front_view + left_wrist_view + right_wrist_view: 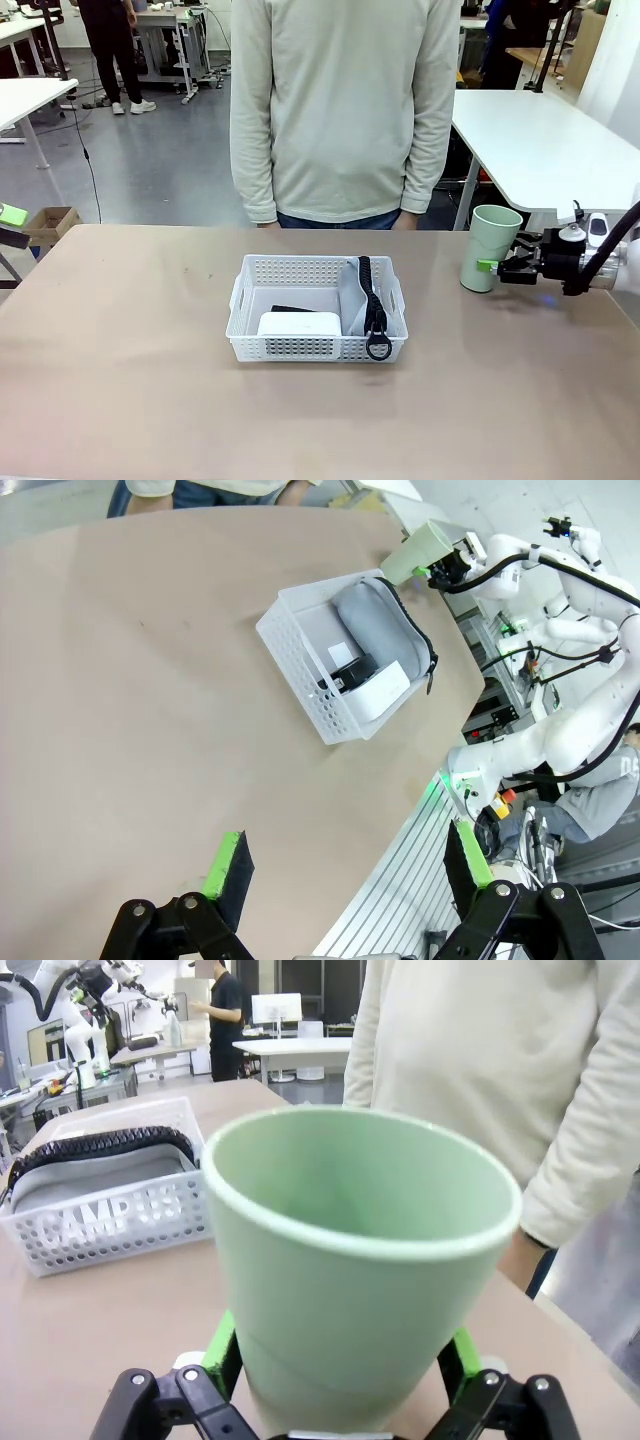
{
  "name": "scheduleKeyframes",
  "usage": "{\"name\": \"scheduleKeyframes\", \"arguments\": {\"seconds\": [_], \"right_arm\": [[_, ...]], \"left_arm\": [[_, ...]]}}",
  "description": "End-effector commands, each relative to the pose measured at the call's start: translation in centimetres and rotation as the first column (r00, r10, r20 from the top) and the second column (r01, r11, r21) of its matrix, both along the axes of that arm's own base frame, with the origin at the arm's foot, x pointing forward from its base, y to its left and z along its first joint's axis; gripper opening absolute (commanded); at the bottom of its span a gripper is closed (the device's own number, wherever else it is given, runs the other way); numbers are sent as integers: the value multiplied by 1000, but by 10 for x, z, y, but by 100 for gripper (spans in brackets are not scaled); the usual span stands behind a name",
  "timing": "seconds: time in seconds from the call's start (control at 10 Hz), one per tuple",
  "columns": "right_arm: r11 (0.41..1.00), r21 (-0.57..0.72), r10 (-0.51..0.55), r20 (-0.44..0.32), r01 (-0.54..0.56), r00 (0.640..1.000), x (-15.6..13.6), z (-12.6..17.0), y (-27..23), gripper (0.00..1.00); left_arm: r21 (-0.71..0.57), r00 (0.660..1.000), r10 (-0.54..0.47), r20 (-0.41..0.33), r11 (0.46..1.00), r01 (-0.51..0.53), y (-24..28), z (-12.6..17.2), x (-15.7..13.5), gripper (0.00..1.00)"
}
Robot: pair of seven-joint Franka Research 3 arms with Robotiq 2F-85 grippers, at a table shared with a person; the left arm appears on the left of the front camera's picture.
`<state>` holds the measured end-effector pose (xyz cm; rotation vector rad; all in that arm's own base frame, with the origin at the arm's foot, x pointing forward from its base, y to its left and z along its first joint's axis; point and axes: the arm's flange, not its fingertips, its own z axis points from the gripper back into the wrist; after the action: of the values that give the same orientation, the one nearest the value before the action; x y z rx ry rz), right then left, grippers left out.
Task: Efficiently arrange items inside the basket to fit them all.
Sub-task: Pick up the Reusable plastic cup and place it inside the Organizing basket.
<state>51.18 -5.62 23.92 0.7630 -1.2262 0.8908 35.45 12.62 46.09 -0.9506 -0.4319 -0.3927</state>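
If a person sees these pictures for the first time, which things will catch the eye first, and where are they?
The pale green cup stands upright on the table's right part, gripped near its base by the right pincer. At the table's middle sits the white lattice basket, holding the grey "CAMPUS" pouch along its right side, a white block at its front and a black stapler behind that. A person in a pale sweater stands at the far edge.

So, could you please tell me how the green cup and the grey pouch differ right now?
The pale green cup stands upright on the table outside the white basket, gripped by the right hand; the grey pouch sits inside the basket, ungripped. The cup is plain, the pouch lettered CAMPUS.
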Motion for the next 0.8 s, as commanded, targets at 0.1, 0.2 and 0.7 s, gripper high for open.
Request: {"name": "scheduleKeyframes", "arguments": {"seconds": [0.1,0.2,0.7], "right_arm": [[999,32,41,20,-42,999,1,11,2,100],[996,57,71,5,-71,997,0,14,3,100],[992,54,118,-19,-117,993,-5,19,2,0]], "left_arm": [[-3,1000,-1,1,1000,1,0,1,-3,100],[-3,1000,-1,1,1000,1,0,1,-3,100],[-3,1000,-1,1,1000,1,0,1,-3,100]]}}
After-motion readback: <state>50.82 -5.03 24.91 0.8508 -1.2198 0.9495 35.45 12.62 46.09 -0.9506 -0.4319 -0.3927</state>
